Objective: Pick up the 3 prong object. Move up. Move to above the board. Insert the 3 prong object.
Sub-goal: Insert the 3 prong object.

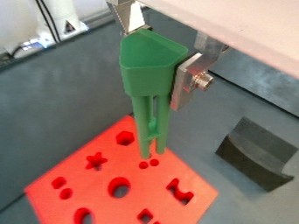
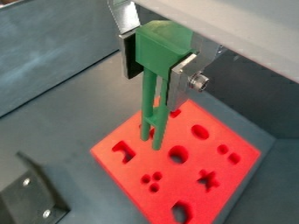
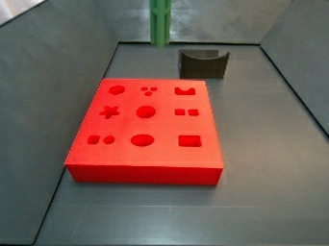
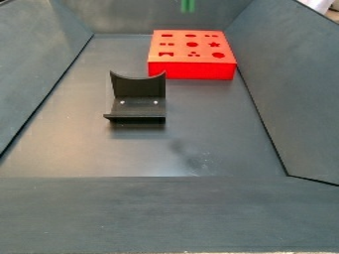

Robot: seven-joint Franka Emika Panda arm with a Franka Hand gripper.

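In a side view we see the board [image 3: 144,130], then the fixture [image 3: 203,63]. Above the board, our gripper [image 1: 160,63] clamps the 3 prong object [image 1: 151,83] by its wide head. It looks light and stiff, with slender prongs that could bend.

We see a bright green 3 prong object [image 1: 149,83] clamped between the silver plates of the gripper [image 1: 156,52], above the board; in both side views only its green lower end [image 3: 160,24] shows. The board [image 3: 164,132] is bright red, patterned with darker red cutouts. A dark grey fixture [image 4: 135,97] stands on the dull grey floor [image 4: 159,149].
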